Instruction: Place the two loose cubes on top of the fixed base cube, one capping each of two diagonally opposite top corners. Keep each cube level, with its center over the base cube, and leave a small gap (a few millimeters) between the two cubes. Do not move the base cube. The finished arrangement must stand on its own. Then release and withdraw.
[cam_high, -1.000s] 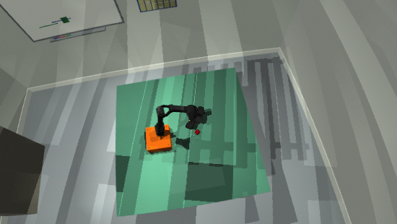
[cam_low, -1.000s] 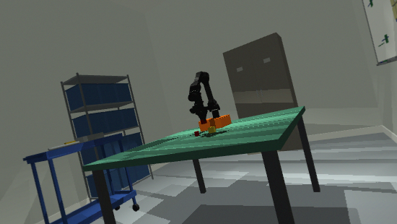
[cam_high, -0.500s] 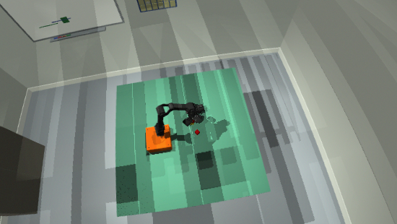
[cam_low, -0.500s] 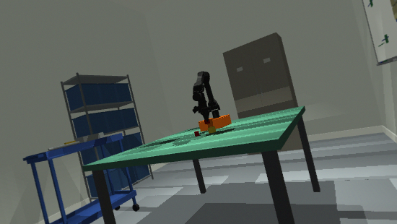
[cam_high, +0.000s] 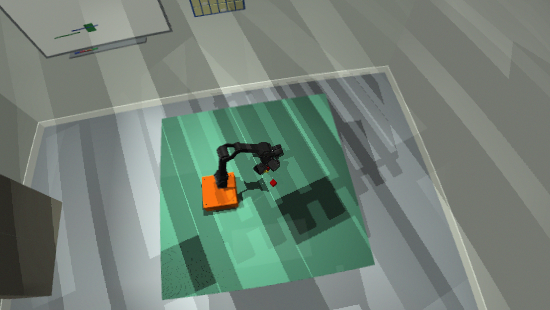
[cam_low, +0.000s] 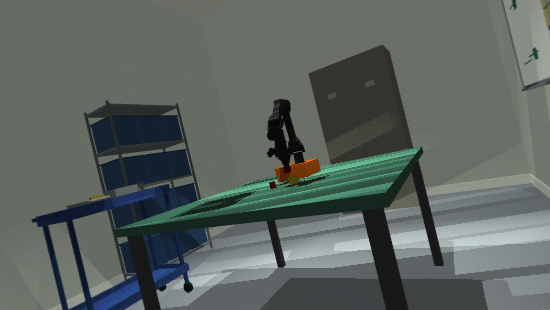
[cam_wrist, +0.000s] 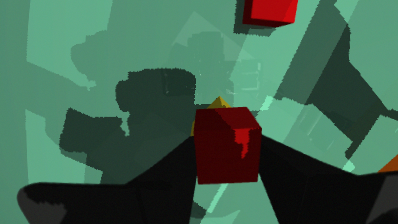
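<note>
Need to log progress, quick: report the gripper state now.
Gripper: closed on a dark red cube, held above the yellow base cube; the other red cube lies loose on the table.

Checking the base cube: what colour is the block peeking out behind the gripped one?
Yellow, clearest in the wrist view.
</note>
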